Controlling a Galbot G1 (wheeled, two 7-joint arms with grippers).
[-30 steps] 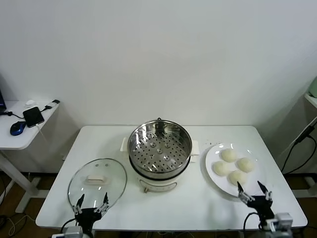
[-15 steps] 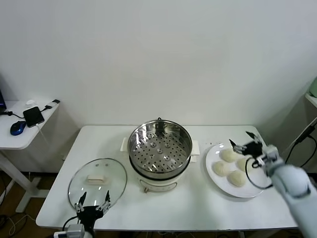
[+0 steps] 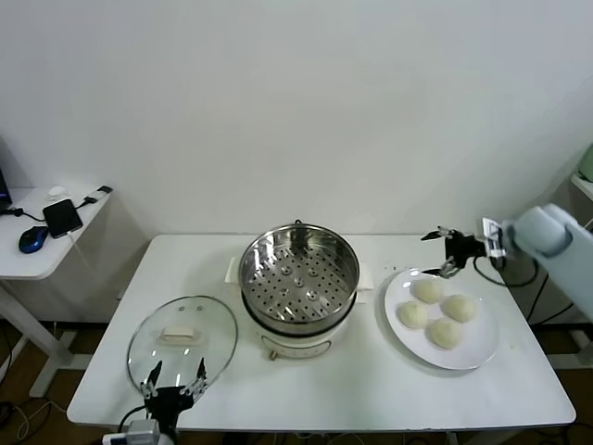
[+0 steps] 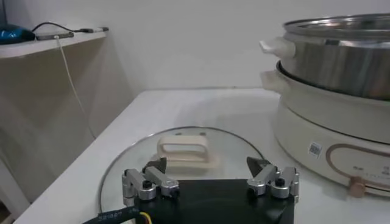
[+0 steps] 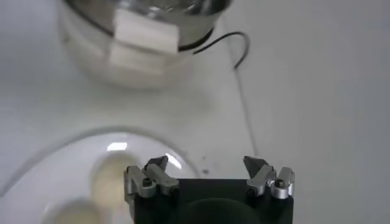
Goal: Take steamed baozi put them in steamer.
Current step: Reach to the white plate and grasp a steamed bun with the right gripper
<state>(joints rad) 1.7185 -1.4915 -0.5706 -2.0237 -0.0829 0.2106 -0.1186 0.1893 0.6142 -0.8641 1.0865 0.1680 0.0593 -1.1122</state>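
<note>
Several cream-white baozi [image 3: 435, 311] lie on a large white plate [image 3: 482, 348] at the right of the table. The steel steamer [image 3: 298, 276] on its white base stands in the middle, its perforated tray bare. My right gripper [image 3: 443, 252] is open and empty, held above the plate's far edge, just beyond the nearest bun [image 3: 427, 290]. In the right wrist view the gripper [image 5: 206, 164] hangs over the plate rim with two buns to its left. My left gripper [image 3: 171, 380] is open and empty, parked at the table's front edge by the glass lid; it also shows in the left wrist view [image 4: 207, 167].
The flat glass lid [image 3: 182, 341] with a white handle lies front left of the steamer. A side table [image 3: 37, 250] at the far left holds a phone and a mouse. The steamer's black cord [image 5: 228, 45] trails behind the pot. A wall stands behind the table.
My right arm has swung up from the front right table edge and across the plate to its far edge, still open. The left gripper and the buns have not moved.
</note>
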